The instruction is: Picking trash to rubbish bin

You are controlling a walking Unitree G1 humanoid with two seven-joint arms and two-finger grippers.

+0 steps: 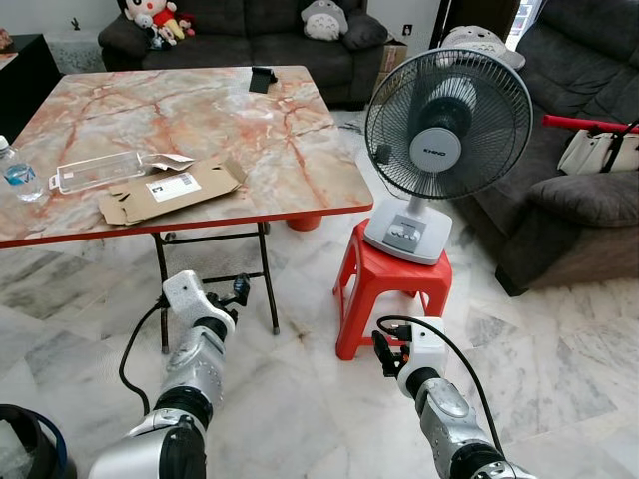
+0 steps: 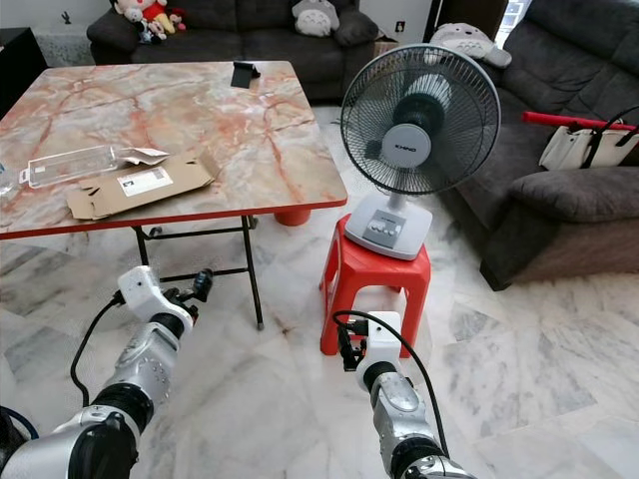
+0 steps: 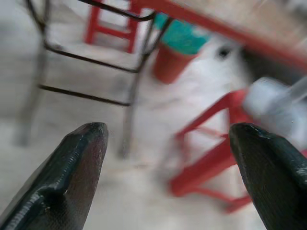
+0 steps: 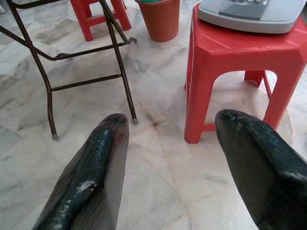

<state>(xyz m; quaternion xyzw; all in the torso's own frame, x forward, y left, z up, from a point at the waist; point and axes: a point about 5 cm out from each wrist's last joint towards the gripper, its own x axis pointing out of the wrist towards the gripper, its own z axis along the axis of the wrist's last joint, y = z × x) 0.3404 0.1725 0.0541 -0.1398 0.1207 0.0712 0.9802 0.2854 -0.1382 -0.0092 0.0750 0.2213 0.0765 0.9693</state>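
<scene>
A flattened brown cardboard piece (image 1: 170, 190) lies on the marble table (image 1: 290, 150) near its front edge. Just behind it sits a clear plastic tray (image 1: 95, 172). A water bottle (image 1: 18, 172) stands at the table's left edge. A dark round bin (image 1: 25, 444) shows at the bottom left by my left arm. My left gripper (image 1: 238, 290) hangs low in front of the table legs, open and empty, its fingers (image 3: 72, 167) spread wide. My right gripper (image 1: 383, 351) is low before the red stool, also open and empty, fingers (image 4: 96, 172) apart.
A grey fan (image 1: 446, 125) stands on a red plastic stool (image 1: 384, 284) right of the table. Dark sofas (image 1: 579, 190) line the right and back. Metal table legs (image 4: 120, 72) and an orange pot (image 4: 160, 19) are under the table. Marble floor lies ahead.
</scene>
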